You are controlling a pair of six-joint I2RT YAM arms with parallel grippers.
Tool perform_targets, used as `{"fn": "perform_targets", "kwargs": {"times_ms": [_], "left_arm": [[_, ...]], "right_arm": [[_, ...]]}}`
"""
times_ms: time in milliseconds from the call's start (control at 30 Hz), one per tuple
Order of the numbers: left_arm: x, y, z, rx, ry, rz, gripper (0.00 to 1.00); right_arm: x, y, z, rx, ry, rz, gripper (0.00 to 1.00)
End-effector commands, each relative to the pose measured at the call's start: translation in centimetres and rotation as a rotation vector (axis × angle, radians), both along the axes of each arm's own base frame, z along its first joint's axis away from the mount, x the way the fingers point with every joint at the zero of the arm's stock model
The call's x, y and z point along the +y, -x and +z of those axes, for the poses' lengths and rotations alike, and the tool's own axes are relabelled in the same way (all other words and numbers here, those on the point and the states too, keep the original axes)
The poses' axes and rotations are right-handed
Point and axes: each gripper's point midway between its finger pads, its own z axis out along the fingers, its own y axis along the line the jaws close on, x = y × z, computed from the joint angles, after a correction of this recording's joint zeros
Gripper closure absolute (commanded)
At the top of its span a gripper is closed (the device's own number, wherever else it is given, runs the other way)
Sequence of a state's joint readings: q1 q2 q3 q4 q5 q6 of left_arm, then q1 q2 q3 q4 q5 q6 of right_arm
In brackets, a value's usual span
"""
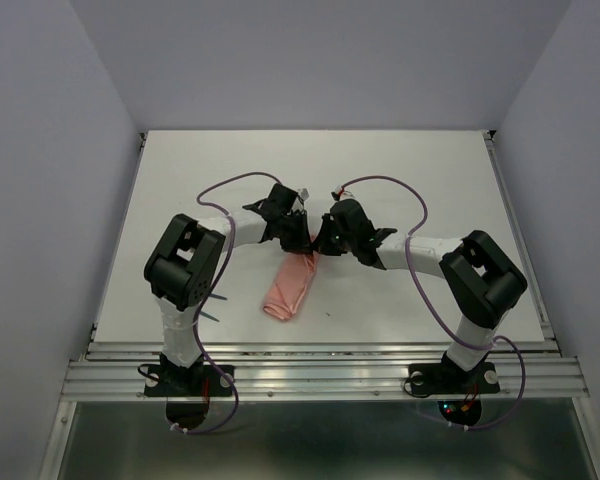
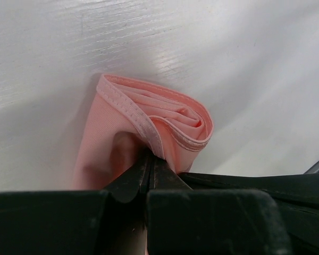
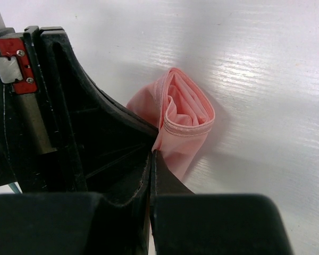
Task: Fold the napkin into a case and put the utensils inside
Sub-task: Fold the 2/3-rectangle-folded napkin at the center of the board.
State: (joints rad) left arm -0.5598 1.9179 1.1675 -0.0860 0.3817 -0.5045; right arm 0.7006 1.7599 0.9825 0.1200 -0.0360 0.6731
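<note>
Two arms reach inward and meet near the middle of the white table (image 1: 430, 180). Their wrists crowd together over the far end of the napkin (image 1: 288, 290). The napkin lies as a long, narrow, layered bundle. It runs from the grippers back toward the near edge, slanting a little toward the left arm. Bare table lies on every side of it, with the widest stretch toward the far edge and the right. The near edge, with its metal rails, is close to the cloth's lower end. Purple cables (image 1: 412, 262) loop off both arms and hang above the surface.

The left gripper (image 2: 150, 167) is clenched on the napkin (image 2: 165, 117), its tips pinching the stitched hem where the layers gather. The right gripper (image 3: 151, 156) has its fingers pressed fully together with the tips against the cloth's lower edge. Whether a layer is caught between them cannot be told.

From both wrist views the raised end of the napkin (image 3: 183, 114) forms a small open mouth, with hemmed layers curling round a hollow. Only more pink folds show inside that pocket.
</note>
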Motion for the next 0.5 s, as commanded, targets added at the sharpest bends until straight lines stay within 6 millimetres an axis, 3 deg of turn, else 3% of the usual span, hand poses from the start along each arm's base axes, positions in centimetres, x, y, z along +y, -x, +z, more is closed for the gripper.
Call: {"fn": "perform_targets", "kwargs": {"times_ms": [0,167,300,367,467], "left_arm": [[-0.6,-1.1,3.6,-0.079,0.102,0.053,1.0],[-0.2,-1.3,5.4,-0.086,0.158,0.106,1.0],[1.0,-1.0,5.5,-0.078,0.163,0.174,1.0],[1.0,-1.0,6.2,-0.089,0.189,0.179,1.0],[0.8,-0.5,5.9,-0.068,0.196,0.156,1.0]], "right_arm": [[0.5,-0.3,2.2,-0.045,-0.039,0.008,0.99],[0.2,-0.6,1.8,-0.043,-0.022,-0.014,0.99],[-0.1,-0.6,1.7,-0.043,-0.014,-0.024,0.99],[-0.1,-0.6,1.8,-0.043,-0.014,-0.024,0.99],[0.0,-0.7,1.9,-0.047,-0.015,-0.024,0.99]]}}
